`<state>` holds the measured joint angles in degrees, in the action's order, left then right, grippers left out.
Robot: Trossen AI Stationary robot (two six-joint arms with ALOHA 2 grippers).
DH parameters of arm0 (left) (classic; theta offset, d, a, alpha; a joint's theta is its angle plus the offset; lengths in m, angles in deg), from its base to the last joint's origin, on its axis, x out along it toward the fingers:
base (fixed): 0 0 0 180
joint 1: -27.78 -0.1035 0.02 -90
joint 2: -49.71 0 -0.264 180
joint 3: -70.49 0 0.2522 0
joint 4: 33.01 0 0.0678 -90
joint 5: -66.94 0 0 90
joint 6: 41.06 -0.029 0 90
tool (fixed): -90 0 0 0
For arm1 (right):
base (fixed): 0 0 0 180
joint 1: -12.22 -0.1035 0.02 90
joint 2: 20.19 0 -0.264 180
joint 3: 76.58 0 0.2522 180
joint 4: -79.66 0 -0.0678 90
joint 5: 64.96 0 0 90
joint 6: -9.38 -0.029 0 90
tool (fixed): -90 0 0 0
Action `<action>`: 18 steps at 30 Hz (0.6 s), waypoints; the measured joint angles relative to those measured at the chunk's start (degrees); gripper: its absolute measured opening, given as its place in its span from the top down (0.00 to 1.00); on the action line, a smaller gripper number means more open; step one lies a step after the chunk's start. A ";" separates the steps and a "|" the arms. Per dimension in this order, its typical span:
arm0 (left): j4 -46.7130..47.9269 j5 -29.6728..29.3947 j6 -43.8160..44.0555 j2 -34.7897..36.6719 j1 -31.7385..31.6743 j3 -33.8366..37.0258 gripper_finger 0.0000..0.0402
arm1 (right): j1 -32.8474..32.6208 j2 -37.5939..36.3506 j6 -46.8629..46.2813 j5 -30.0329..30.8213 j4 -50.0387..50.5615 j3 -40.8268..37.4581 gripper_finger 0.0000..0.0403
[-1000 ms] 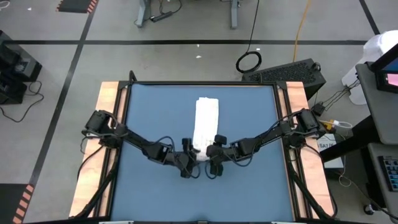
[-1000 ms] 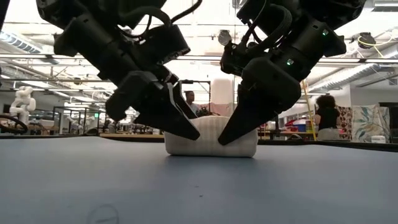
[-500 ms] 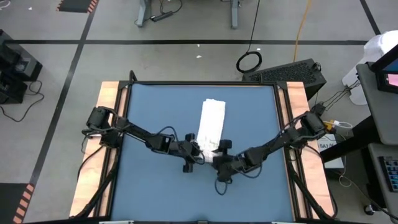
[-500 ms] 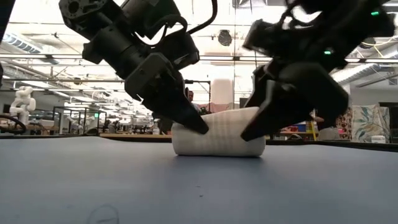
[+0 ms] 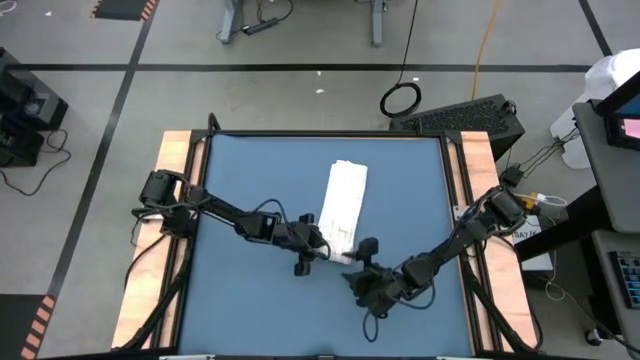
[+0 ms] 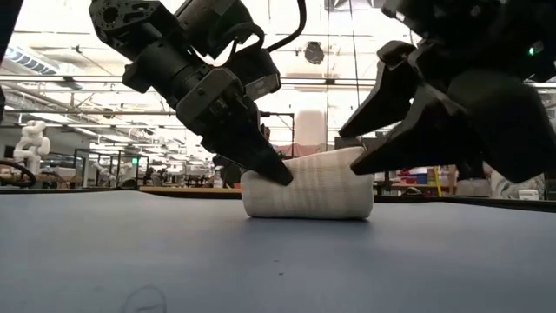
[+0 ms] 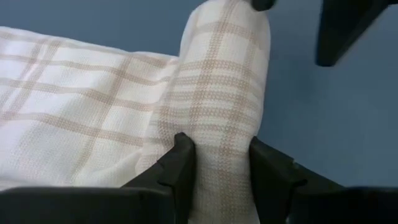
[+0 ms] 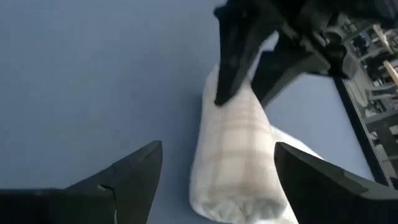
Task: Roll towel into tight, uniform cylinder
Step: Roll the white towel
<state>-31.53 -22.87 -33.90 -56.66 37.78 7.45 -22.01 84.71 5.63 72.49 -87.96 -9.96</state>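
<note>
The white towel (image 5: 346, 198) with faint grid lines lies as a narrow strip on the blue table (image 5: 250, 180). Its near end is rolled into a short cylinder (image 6: 308, 193) that rests on the table. My left gripper (image 5: 322, 250) is shut on the roll's left end and also shows in the low view (image 6: 274, 169). My right gripper (image 5: 358, 268) is open just near and right of the roll. In the right wrist view its fingers (image 8: 124, 180) stand wide apart, short of the roll (image 8: 236, 149). My left gripper pinches the left end of the towel's rolled part (image 7: 217, 134) between its two fingers (image 7: 183, 163), several layers thick. The fingers slant down from the table's left and lie along the roll. The roll rests on the table, and the flat part (image 7: 62, 93) stretches away beside it.
Bare blue table lies on all sides of the towel. Wooden rails (image 5: 175, 200) run along the table's left and right edges (image 5: 480, 160). Grey equipment and cables stand on the floor beyond the far right corner (image 5: 470, 115).
My right gripper has let go of the towel's near end, opened, and drawn back toward the table's near right. My left gripper has closed on the cloth. The towel's near end has turned into a rounder roll, and the strip has slid slightly right.
</note>
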 joint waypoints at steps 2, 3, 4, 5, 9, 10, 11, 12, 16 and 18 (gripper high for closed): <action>0.00 0.03 -0.02 0.00 0.00 0.00 0.67 | 0.03 0.24 -0.39 0.06 -1.34 0.10 0.26; -0.02 0.07 -0.02 0.00 0.00 0.00 0.67 | 0.28 0.30 -1.10 0.04 -1.18 0.10 0.26; -0.02 0.09 -0.11 0.00 0.00 0.00 0.67 | 0.63 0.31 -2.24 0.01 -0.63 0.10 0.26; -0.02 0.11 -0.11 0.00 0.00 0.00 0.67 | 1.05 0.31 -3.50 0.04 -0.32 0.10 0.26; -0.03 0.18 -0.17 0.00 0.00 0.04 0.67 | 2.63 0.31 -6.13 -1.38 0.75 0.10 0.26; -0.04 0.20 -0.17 0.00 0.00 0.04 0.67 | 2.98 0.31 -6.88 -2.07 1.12 0.10 0.26; -0.04 0.20 -0.17 0.00 0.02 0.04 0.67 | 3.47 0.31 -7.59 -3.35 1.48 0.10 0.26; -0.04 0.20 -0.20 0.00 0.02 0.04 0.67 | 3.92 0.30 -8.41 -4.52 1.66 0.10 0.26; -0.07 0.22 -0.18 0.00 0.03 0.04 0.67 | 5.14 0.20 -12.15 -7.36 3.48 0.19 0.26; -0.19 0.22 -0.19 -0.02 0.04 0.05 0.67 | 5.37 0.15 -13.60 -8.00 4.29 0.21 0.26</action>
<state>-31.72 -22.65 -34.09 -56.68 37.83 7.50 -16.64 84.87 -7.97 64.49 -83.67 -9.74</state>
